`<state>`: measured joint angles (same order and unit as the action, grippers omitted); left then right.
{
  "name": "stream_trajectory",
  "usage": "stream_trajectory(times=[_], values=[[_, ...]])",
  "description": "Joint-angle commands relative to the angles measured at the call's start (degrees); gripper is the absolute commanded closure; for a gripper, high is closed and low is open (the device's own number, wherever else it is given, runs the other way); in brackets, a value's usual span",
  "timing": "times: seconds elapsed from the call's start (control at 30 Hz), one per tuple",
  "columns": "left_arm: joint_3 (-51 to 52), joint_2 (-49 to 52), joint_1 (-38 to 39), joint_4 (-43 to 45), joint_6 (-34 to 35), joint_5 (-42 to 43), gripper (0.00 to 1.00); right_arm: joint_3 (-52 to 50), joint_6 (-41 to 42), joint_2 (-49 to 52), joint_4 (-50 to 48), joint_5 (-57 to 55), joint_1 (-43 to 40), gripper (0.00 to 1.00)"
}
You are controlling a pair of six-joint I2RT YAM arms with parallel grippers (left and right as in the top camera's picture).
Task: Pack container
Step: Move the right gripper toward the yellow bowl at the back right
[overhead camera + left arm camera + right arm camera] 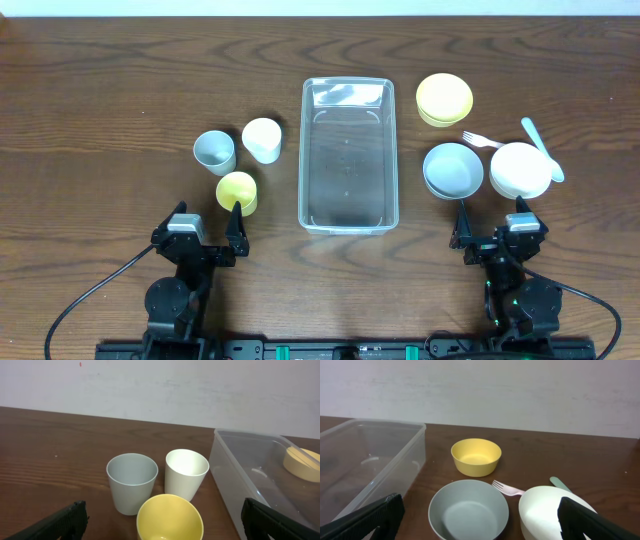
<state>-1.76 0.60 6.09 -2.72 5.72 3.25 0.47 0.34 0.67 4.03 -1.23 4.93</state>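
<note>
The clear plastic container (347, 155) stands empty in the middle of the table; it also shows in the left wrist view (260, 475) and the right wrist view (365, 467). Left of it stand a grey-blue cup (214, 151), a white cup (262, 139) and a yellow cup (237, 190). Right of it are a yellow bowl (444, 98), a grey-blue bowl (452, 170), a white bowl (519, 170), a pink fork (482, 140) and a pale green spoon (541, 148). My left gripper (208, 225) is open and empty just in front of the yellow cup (170, 519). My right gripper (497, 225) is open and empty just in front of the grey-blue bowl (468, 509) and white bowl (555, 512).
The dark wood table (100, 100) reaches a white wall in the wrist views. Black cables run from both arm bases at the near edge.
</note>
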Motion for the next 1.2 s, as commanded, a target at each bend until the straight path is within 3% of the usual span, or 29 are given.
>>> stream_trajectory(times=[0.0, 0.9, 1.0, 1.17], values=[[1.5, -0.3, -0.3, -1.0, -0.8, 0.2, 0.02, -0.2, -0.8, -0.4, 0.2, 0.2, -0.4, 0.01], [1.5, -0.3, -0.3, -1.0, -0.8, 0.2, 0.02, -0.2, -0.8, -0.4, 0.0, 0.2, -0.4, 0.01], [1.5, -0.3, -0.3, -1.0, -0.8, 0.2, 0.02, -0.2, 4.9, -0.4, -2.6, 4.4, -0.4, 0.01], [1.5, -0.3, -0.3, -1.0, -0.8, 0.2, 0.02, -0.2, 6.6, -0.4, -4.5, 5.2, -0.4, 0.01]])
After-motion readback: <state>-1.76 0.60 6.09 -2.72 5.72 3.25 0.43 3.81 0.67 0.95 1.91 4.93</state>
